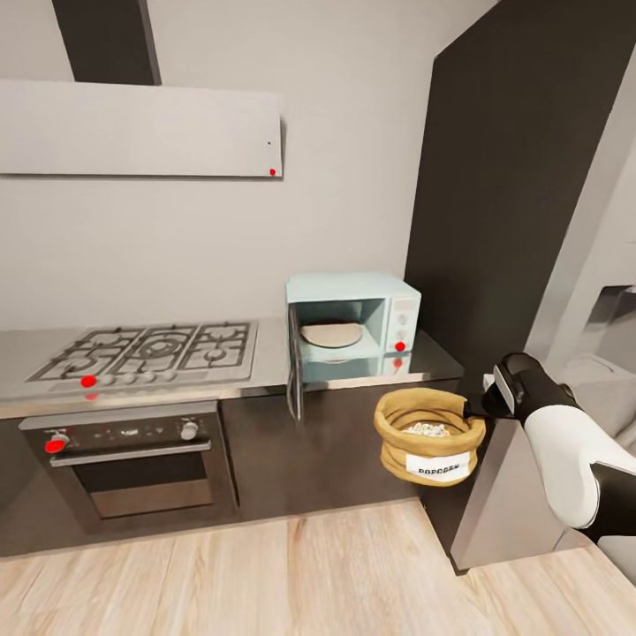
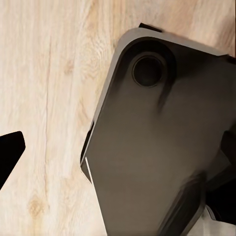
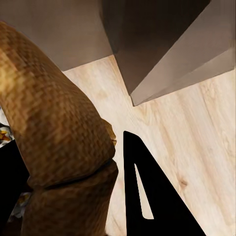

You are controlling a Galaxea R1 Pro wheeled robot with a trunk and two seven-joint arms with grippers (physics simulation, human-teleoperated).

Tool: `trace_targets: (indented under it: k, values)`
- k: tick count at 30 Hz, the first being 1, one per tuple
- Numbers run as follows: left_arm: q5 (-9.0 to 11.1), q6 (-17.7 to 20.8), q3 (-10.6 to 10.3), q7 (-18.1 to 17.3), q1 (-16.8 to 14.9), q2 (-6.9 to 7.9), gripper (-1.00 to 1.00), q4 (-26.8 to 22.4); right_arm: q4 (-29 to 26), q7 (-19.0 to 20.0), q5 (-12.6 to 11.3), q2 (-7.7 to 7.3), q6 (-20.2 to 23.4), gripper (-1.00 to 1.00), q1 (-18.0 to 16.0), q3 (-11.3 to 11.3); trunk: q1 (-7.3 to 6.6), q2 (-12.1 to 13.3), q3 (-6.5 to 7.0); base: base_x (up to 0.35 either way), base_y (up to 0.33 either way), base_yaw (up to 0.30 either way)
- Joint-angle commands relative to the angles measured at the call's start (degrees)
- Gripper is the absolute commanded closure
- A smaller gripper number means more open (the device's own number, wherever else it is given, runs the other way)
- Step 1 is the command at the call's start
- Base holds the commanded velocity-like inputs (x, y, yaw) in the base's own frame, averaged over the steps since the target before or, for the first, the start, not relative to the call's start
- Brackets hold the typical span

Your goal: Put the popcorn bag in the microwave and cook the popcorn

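Right gripper (image 1: 477,408) pinching bag (image 1: 430,437) by its rim, held in the air below and right of open microwave (image 1: 353,331). Lift level, clear counter (image 1: 265,384) edge, slide inside.

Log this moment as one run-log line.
phase: carrying | right gripper: shut on popcorn bag rim, bag held in air below countertop edge | microwave: door open, turntable bare | left gripper: over floor

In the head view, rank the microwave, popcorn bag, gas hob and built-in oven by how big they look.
1. gas hob and built-in oven: similar, unsure
2. microwave
3. popcorn bag, though nearer the camera, held by the right gripper
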Motion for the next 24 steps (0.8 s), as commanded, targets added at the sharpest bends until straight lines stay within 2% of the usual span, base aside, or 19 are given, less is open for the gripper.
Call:
trace_targets:
  k: [1, 8, 24]
  values:
    - [0.15, -0.17, 0.09, 0.14, -0.03, 0.00, -1.00, 0.00, -0.06, 0.50, 0.54, 0.03, 0.15, 1.00, -0.04, -0.36, 0.02, -0.04, -0.07, 0.209, -0.110, 0.000]
    - [0.15, -0.18, 0.13, 0.14, -0.03, 0.02, -1.00, 0.00, -0.06, 0.41, 0.59, 0.20, 0.15, 1.00, -0.04, -0.30, 0.02, -0.04, -0.07, 0.046, -0.021, 0.014]
    - [0.15, -0.17, 0.15, 0.14, -0.03, 0.00, -1.00, 0.00, -0.04, 0.41, 0.50, 0.11, 0.15, 1.00, -0.04, -0.33, 0.02, -0.04, -0.07, 0.000, 0.000, 0.235]
